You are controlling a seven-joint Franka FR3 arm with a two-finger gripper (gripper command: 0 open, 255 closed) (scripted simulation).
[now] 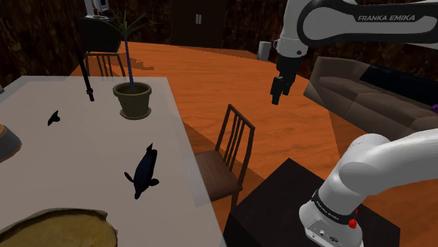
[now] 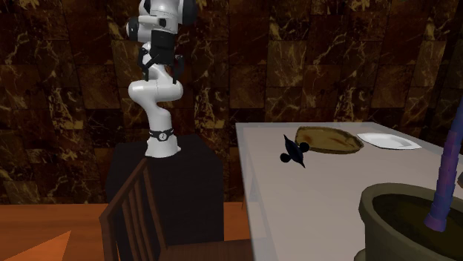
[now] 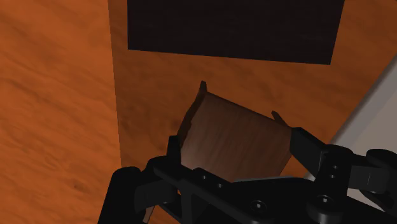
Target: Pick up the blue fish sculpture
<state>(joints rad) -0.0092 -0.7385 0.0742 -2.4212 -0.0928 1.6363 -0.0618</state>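
The dark blue fish sculpture (image 1: 144, 173) stands on the pale table (image 1: 84, 161), near the edge that faces the chair; it is dark and small (image 2: 294, 151) in the second exterior view. My black gripper (image 1: 279, 91) hangs high in the air over the orange floor, far to the shoulder view's right of the fish and off the table. In the wrist view the gripper (image 3: 238, 153) is open, its fingers (image 3: 173, 151) standing apart with nothing held; a brown chair seat (image 3: 232, 137) lies far below between them.
A wooden chair (image 1: 228, 151) stands between the table and the black stand (image 1: 295, 203). On the table are a potted plant (image 1: 133, 99), a small dark object (image 1: 53, 118), a brown flat piece (image 2: 330, 139) and a white plate (image 2: 386, 140). A sofa (image 1: 365, 88) sits behind the arm.
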